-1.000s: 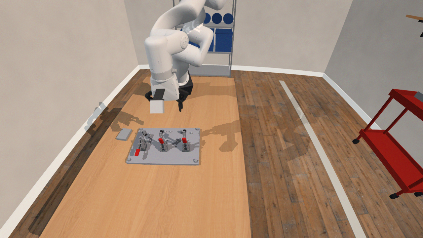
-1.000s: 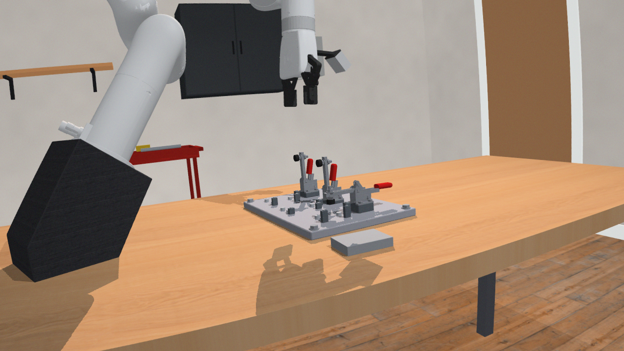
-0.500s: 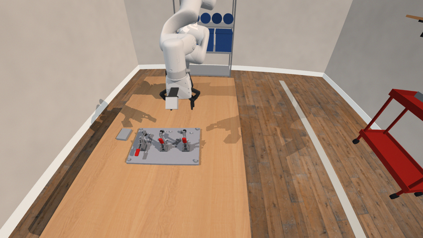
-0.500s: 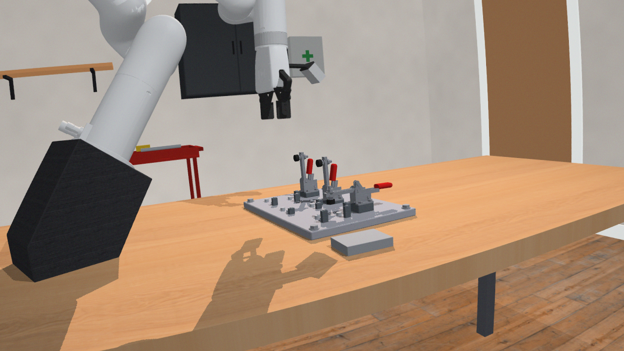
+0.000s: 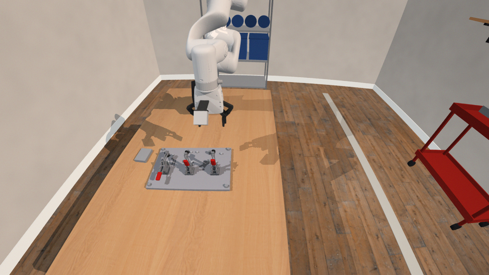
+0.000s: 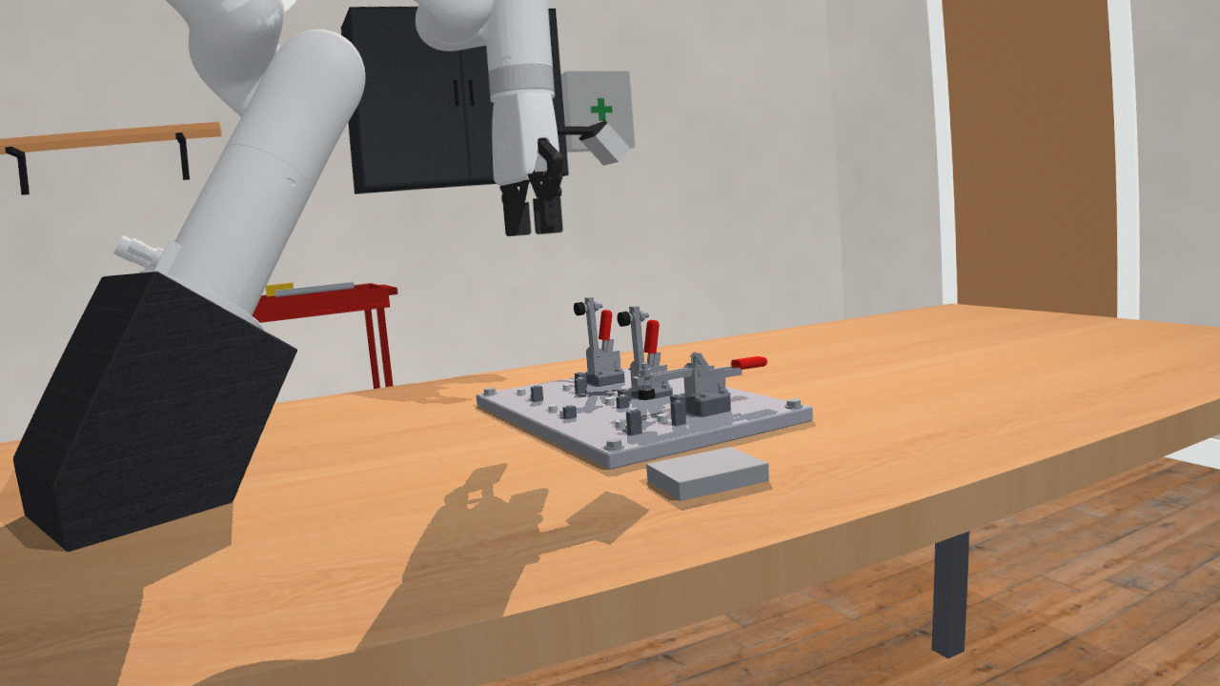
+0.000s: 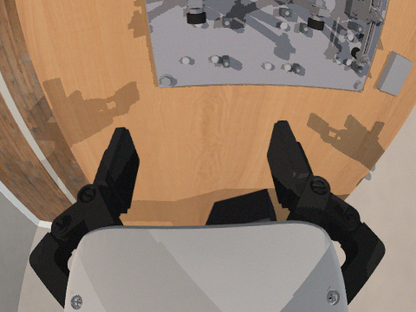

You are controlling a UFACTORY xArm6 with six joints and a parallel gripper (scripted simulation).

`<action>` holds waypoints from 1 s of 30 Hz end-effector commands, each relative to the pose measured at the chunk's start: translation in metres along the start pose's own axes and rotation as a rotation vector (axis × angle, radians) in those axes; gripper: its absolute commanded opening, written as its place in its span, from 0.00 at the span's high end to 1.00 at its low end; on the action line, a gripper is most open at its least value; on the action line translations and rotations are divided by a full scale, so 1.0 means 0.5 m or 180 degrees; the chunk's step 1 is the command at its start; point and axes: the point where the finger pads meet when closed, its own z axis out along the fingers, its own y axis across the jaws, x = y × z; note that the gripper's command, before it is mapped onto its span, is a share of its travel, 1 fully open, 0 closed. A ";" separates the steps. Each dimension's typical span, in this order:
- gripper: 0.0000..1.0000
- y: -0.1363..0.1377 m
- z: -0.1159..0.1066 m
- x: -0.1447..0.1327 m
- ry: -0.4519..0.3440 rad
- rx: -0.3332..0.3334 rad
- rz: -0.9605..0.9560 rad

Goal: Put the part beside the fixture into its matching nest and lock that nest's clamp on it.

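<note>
The grey flat part (image 5: 143,155) lies on the table just left of the grey fixture plate (image 5: 193,166); it also shows in the exterior view (image 6: 707,474) and at the right edge of the wrist view (image 7: 394,74). The plate (image 6: 643,415) carries three clamps with red handles. The left clamp (image 5: 160,169) has its handle lying down; the middle clamp (image 5: 186,164) and right clamp (image 5: 213,163) have handles standing up. My gripper (image 6: 531,220) is open and empty, high above the table behind the plate; it also shows in the wrist view (image 7: 203,147).
The arm's black base (image 6: 136,409) stands on the table's far end. A shelf with blue boxes (image 5: 251,44) stands behind the table. A red cart (image 5: 458,164) stands on the floor at the right.
</note>
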 end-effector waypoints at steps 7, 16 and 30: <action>1.00 -0.001 -0.002 0.002 0.0010 0.0000 -0.0002; 1.00 -0.001 -0.002 0.002 0.0010 0.0000 -0.0002; 1.00 -0.001 -0.002 0.002 0.0010 0.0000 -0.0002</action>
